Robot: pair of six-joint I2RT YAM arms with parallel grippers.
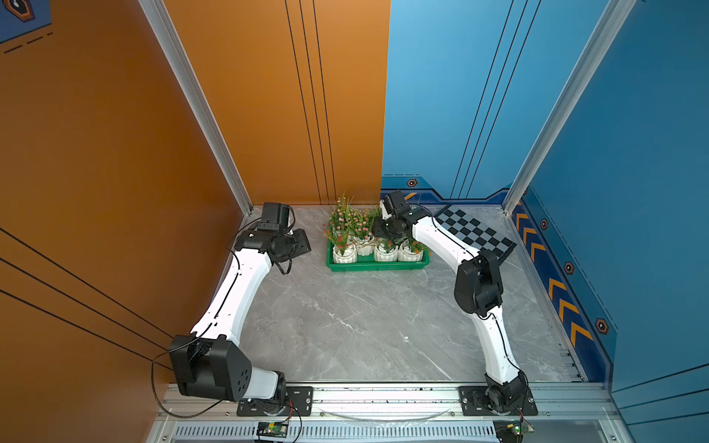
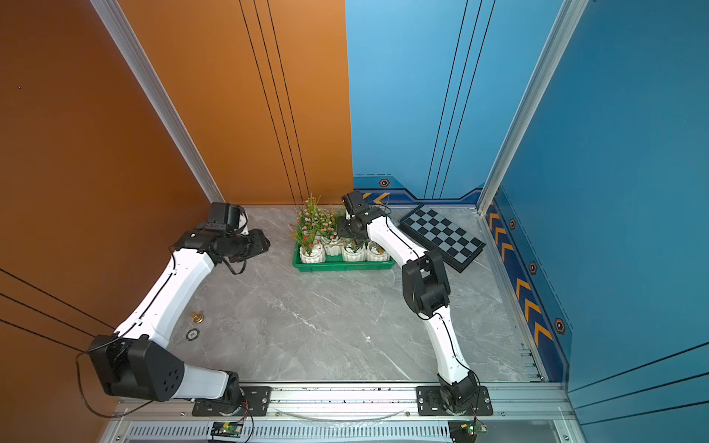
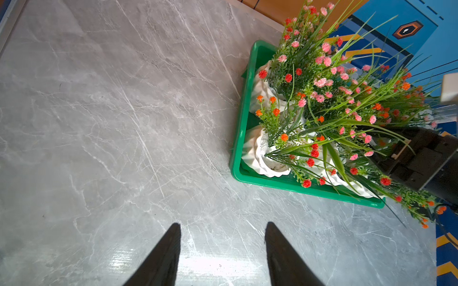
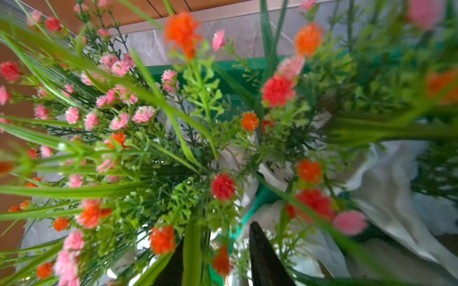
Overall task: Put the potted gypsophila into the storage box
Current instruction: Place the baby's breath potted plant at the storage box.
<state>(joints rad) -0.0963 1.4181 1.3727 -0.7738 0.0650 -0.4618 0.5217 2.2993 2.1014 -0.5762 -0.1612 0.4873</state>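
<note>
The green storage box (image 1: 378, 266) (image 2: 341, 265) lies at the back middle of the table. Several potted gypsophila stand packed inside it: white ribbed pots (image 1: 344, 254) (image 1: 385, 251) in front, taller pink-flowered ones (image 1: 347, 218) behind. My right gripper (image 4: 215, 235) hangs low over the box's right part, deep among the sprigs. Its fingers stand apart with green stems and an orange flower loose between them. My left gripper (image 3: 223, 224) is open and empty over bare table left of the box (image 3: 236, 138); a front pot (image 3: 257, 153) shows beyond it.
A black-and-grey chequered board (image 1: 475, 234) (image 2: 441, 237) lies right of the box, partly under my right arm. A small brass piece (image 2: 197, 316) and a round ring (image 2: 192, 334) sit by the left wall. Orange and blue walls close in the back and sides.
</note>
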